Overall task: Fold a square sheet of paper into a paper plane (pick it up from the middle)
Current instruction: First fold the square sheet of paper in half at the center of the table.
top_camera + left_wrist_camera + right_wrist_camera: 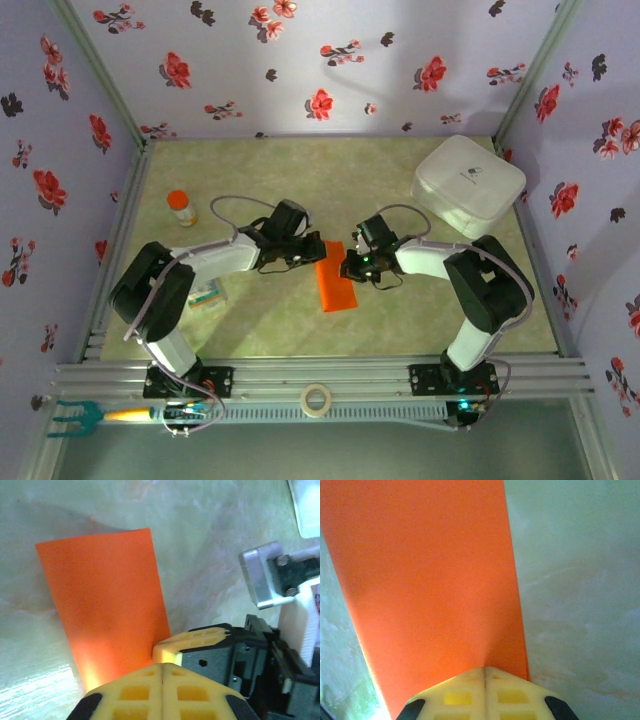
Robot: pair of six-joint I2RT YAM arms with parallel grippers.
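Containers first: one white case (468, 185) sits at the far right corner of the desk (400, 320), lid shut, so I can't see inside. One small orange-capped bottle (181, 208) stands upright at the far left, contents too small to tell.

Counting on: one printed packet (207, 296) lies by my left elbow, one roll of tape (316, 400) rests on the front rail, and there's one orange sheet of paper (335, 283). It's a long rectangle in the middle of the desk, its near end pointing toward my bases.

Both my arms are bent with elbows out wide and forearms reaching inward, and they meet at the sheet. My right claw (485, 669) is pressed together, pinching the sheet's edge, and the paper runs straight out from between the pads. My left claw (163, 666) is pressed together too, pads meeting at the sheet — whether any paper is caught between them I cannot tell. From my left wrist I see a right fingertip (200, 637) touching the sheet's long side edge, just beside my own.
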